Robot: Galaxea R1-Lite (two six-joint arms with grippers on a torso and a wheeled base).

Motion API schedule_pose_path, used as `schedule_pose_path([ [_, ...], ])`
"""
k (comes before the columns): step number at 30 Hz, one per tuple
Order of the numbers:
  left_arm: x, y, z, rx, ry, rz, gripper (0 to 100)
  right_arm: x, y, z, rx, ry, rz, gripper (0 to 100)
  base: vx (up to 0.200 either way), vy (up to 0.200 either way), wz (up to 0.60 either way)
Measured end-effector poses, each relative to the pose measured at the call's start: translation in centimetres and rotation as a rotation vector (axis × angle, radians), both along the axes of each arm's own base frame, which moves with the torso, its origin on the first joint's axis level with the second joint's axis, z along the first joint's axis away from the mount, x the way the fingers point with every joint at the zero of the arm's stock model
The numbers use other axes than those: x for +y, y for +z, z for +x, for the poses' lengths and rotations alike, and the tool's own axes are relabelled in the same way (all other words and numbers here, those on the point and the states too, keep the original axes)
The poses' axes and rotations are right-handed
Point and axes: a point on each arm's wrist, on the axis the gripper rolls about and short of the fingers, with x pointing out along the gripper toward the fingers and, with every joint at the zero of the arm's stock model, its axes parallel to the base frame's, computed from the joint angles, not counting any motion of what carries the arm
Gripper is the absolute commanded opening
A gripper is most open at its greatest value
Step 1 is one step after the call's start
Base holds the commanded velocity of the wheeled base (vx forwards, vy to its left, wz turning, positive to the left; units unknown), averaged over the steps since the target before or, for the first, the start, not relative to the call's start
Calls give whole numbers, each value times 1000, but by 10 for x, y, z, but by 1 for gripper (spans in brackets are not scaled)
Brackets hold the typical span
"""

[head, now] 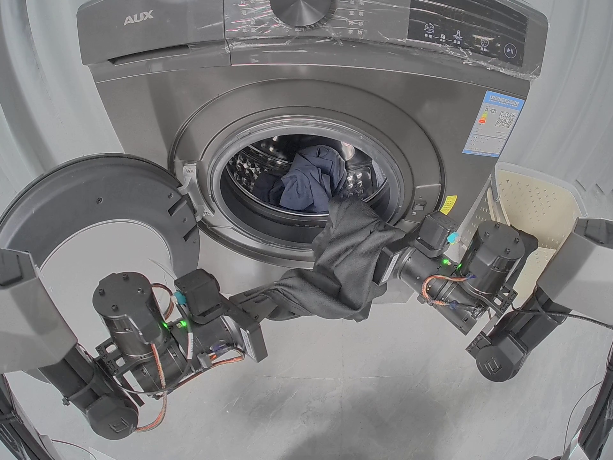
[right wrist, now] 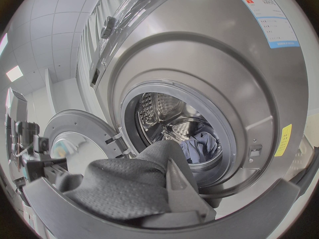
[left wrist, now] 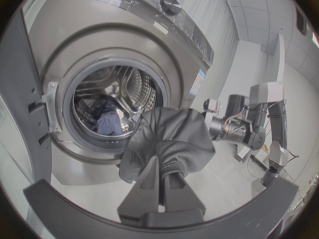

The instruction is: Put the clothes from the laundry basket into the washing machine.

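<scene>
- Garment (head: 345,257), black, is strung between the two pincers and sags in front of the washer (head: 383,97) opening.
- Left pincer (left wrist: 162,175) is pressed together on a bunched fold at one end of the garment. The cloth balloons out just past its fingertips, toward the drum.
- Right pincer (head: 386,260) is pinching the other end and is mostly buried under the cloth. In its wrist view one finger (right wrist: 181,193) pokes out, with fabric piled against its side and over the other finger.
- From the right pincer the garment climbs up and lies over the lip of the opening, touching the rim. The rest droops below the rim and runs across to the left pincer, which sits lower and farther out from the washer.
- Navy clothes (head: 310,177) lie inside the drum, beyond both pincers and just behind the garment's top edge.
- Door (head: 89,206) is swung wide open on the outer side of the left pincer.
- Basket (head: 539,206), pale and perforated, stands beside the washer on the outer side of the right pincer, behind that arm.
</scene>
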Motion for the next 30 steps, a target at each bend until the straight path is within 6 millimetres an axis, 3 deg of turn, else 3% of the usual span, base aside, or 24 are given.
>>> schedule_pose_path([
  [3,-2,-11,5,22,5,20,0,1,3,-3,-5,8,4,0,0,0,0],
  [4,-3,-14,8,27,9,28,100,2,4,-4,-6,12,5,0,0,0,0],
  [12,-2,-31,23,56,30,58,100,6,8,-8,-19,25,12,0,0,0,0],
  [26,12,-64,-22,197,-99,221,100,8,20,3,-48,6,34,0,0,0,0],
  [30,11,-64,-23,189,-128,228,100,10,21,5,-53,2,39,0,0,0,0],
])
